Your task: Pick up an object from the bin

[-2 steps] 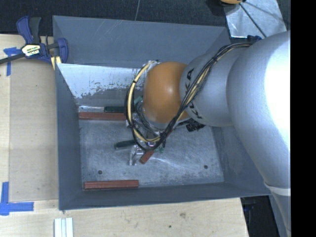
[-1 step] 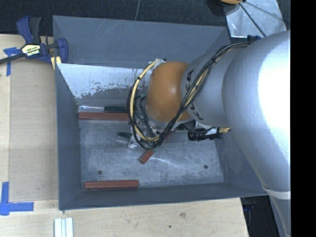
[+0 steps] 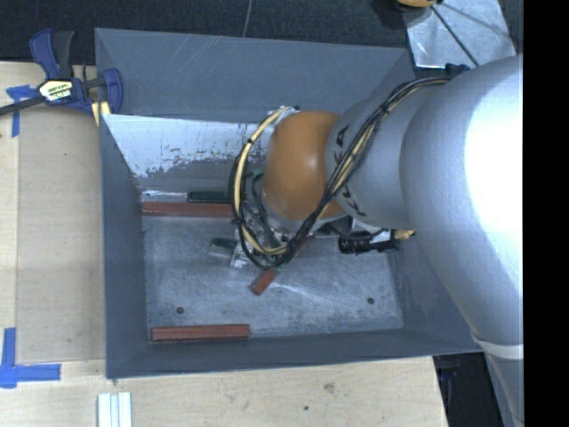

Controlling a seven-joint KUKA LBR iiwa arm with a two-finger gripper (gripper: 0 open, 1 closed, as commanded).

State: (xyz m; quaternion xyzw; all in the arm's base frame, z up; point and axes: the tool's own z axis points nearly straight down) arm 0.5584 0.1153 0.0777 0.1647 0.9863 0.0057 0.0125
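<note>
The gripper (image 3: 236, 254) sits low over the middle of the bin (image 3: 120, 265) floor, under the orange wrist cover (image 3: 298, 172) and cables. Whether it is open or closed cannot be determined. A small brown block (image 3: 262, 281) lies tilted just beside it, toward the near wall. A long brown bar (image 3: 200, 332) lies along the near wall and a second bar (image 3: 185, 209) along the far wall.

robotics lab: big arm (image 3: 444, 167) w/ cables (image 3: 242, 169) over grey metal bin (image 3: 124, 283).
</note>
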